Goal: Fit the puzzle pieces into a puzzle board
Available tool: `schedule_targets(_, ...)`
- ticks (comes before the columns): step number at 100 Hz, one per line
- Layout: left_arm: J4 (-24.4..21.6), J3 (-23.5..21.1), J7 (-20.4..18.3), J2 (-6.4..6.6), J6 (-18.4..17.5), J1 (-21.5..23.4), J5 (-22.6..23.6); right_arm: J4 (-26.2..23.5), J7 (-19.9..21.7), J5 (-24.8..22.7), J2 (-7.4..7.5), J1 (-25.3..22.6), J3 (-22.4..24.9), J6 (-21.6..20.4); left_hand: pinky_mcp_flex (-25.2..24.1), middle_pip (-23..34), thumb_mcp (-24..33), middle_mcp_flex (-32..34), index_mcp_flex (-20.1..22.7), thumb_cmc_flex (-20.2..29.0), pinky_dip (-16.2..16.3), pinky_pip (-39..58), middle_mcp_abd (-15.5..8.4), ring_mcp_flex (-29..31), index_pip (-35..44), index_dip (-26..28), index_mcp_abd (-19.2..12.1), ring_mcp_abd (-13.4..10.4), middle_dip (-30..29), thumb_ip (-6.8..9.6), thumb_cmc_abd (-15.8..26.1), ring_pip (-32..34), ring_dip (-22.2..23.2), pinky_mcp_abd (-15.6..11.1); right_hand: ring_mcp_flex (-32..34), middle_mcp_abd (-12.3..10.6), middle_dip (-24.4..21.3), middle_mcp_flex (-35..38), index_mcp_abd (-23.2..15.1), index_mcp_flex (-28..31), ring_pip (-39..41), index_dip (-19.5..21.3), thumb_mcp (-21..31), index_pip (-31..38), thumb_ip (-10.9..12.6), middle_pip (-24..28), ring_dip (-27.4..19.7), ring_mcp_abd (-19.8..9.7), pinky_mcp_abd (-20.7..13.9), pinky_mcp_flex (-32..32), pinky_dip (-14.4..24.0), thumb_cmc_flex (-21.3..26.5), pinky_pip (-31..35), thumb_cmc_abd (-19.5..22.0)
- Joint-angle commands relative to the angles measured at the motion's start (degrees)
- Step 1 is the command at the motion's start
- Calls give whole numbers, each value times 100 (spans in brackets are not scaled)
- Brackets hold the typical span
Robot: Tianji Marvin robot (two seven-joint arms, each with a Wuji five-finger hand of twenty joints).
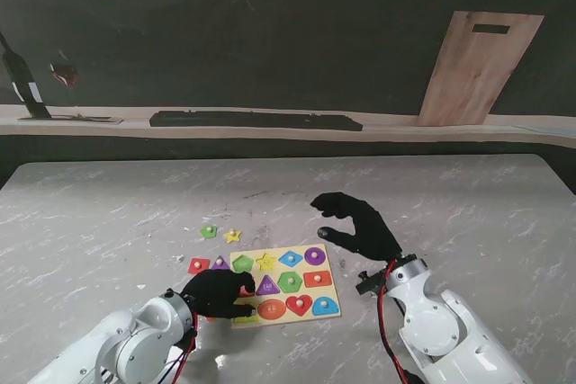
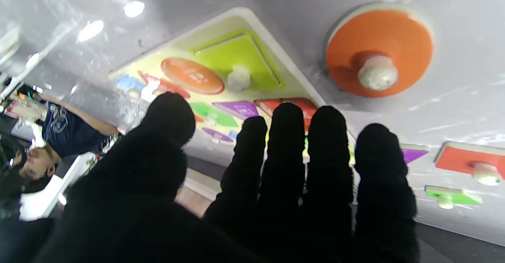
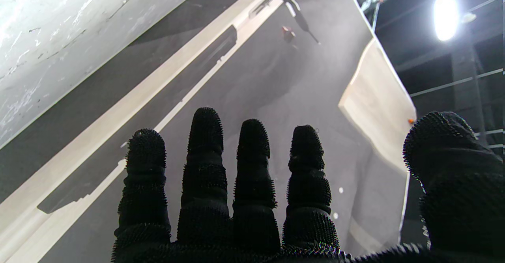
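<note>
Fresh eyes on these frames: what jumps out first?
The bright puzzle board near me at the table's centre, most slots filled with coloured shapes. The left hand lies over its left edge, with an orange round piece loose on the table beside that corner. The right hand hovers open to the board's right.

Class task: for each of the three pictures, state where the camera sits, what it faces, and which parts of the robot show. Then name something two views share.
Stand view: above the shoulders, looking down at the table; both arms, left hand, right hand.
Left wrist view: along the fingers toward the puzzle board and orange round piece.
Right wrist view: along spread fingers, toward the back wall and wooden board.
Shared: the puzzle board in stand and left wrist views.
</note>
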Motion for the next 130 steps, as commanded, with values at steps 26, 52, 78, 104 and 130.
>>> schedule_targets(26, -161, -710, 591, -89, -540, 376, 14, 5, -92, -104, -41, -7, -40, 43, 72, 155, -609, 86, 84, 64, 107, 149, -11, 17, 54, -57, 8, -14, -53, 211, 312, 109, 93, 65, 6, -69, 25, -48, -183, 62, 123, 83, -140, 1, 119, -88, 60, -75, 35, -67, 118, -4, 23, 165)
schedule_targets(52, -117, -1349, 843, -89, -1191, 686, 208, 54, -289, -242, -73, 40, -29, 30, -51, -110, -606, 9, 244, 56, 123, 68, 64, -88, -61, -117, -35, 76, -137, 206, 169, -87, 51, 101, 12, -60, 33, -48, -178, 75, 147, 82, -171, 8, 119, -68, 71, -93, 36, -50, 125, -65, 40, 262)
schedule_targets(78, -78, -1834, 968, -94, -1547, 1064, 251, 23, -477, -403, -91, 11, 16, 211, 94, -740, -624, -364, 322, 71, 383, 301, 121, -178, -361, -180, -109, 77, -367, 214, 21, -262, 134, -174, 14, -63, 44, -44, -179, 74, 169, 77, -218, 5, 124, -53, 80, -90, 39, -42, 135, -39, 57, 287)
schedule_targets(104, -22, -1997, 1191, -111, -1740, 1374, 316, -31, -581, -505, -99, -25, -3, 431, 69, -769, -487, -432, 421, 107, 425, 296, 45, -184, -373, -139, -189, -33, -371, 235, -92, -316, 157, -285, 11, -61, 48, -43, -178, 69, 176, 79, -240, 12, 130, -48, 81, -85, 43, -49, 140, -13, 64, 283)
schedule_targets(130, 291, -1831, 1898, -106, -1553, 1286, 916, 15, -549, -521, -88, -3, -11, 486, 156, -696, -29, -549, 312, 197, 457, 329, 35, -109, -435, -102, -178, -126, -227, 255, -155, -269, 260, -348, 7, -57, 47, -51, -178, 67, 175, 77, -247, 16, 132, -53, 79, -90, 41, -49, 141, -13, 65, 276)
